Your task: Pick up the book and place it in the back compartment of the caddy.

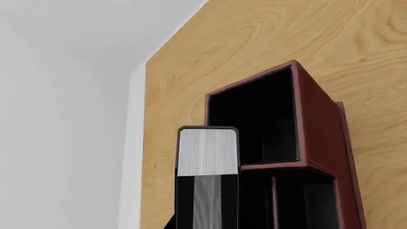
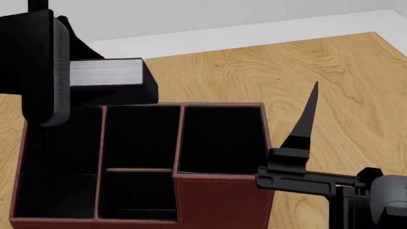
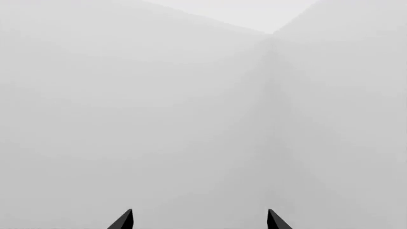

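While gripped in the left hand [image 2: 54,71], book [image 2: 108,72] held level above caddy [image 2: 216,200]. Right hand [image 3: 198,220] spread open, empty, beside caddy.

Light wooden tabletop [image 2: 330,81]; pale grey floor [image 2: 222,19] beyond its edge.

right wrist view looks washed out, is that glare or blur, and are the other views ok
Right wrist view: no blur, just plain pale walls, with the right gripper fingertips crisp. Head view: sharp, but the caddy cells are near-black, hiding depth. Left wrist view: clear, with a bright band on the book page edges.
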You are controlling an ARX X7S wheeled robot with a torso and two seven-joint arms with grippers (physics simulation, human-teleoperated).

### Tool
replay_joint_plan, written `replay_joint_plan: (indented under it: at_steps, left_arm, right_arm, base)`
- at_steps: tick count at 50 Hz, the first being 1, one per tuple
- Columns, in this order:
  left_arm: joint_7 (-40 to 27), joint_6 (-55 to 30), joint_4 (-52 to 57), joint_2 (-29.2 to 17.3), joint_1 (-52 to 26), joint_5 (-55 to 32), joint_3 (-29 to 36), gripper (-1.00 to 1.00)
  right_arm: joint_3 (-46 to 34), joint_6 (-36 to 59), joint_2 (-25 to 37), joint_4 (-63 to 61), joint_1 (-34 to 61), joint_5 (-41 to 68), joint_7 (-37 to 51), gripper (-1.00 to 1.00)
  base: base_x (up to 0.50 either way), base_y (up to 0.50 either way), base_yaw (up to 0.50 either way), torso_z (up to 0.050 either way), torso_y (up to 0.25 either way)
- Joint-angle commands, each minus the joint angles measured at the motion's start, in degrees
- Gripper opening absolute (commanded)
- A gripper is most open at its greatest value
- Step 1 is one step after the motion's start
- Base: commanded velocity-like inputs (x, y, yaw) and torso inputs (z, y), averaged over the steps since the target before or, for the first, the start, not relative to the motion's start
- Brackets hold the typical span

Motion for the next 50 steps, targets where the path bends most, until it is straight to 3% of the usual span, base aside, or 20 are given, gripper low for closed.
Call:
replay_joint_plan:
  at_steps: [1, 50]
  left_arm:
    - [1.7, 9.0, -5.7, 1.2, 0.2, 4.1, 1.4, -1.0]
    - [1.9, 3.2, -2.7, 0.2, 6.4, -3.7, 1.1, -1.0]
  right_arm:
    - [-0.5, 0.4, -0.1, 0.4, 0.6, -0.1, 0.1, 1.0]
    - [-1.4, -3.5, -1.1, 4.9, -0.7, -2.2, -2.8, 1.0]
  base:
    - [0.0, 0.0, 0.0, 0.0, 0.0]
    - [0.0, 0.0, 0.0, 0.0, 0.001]
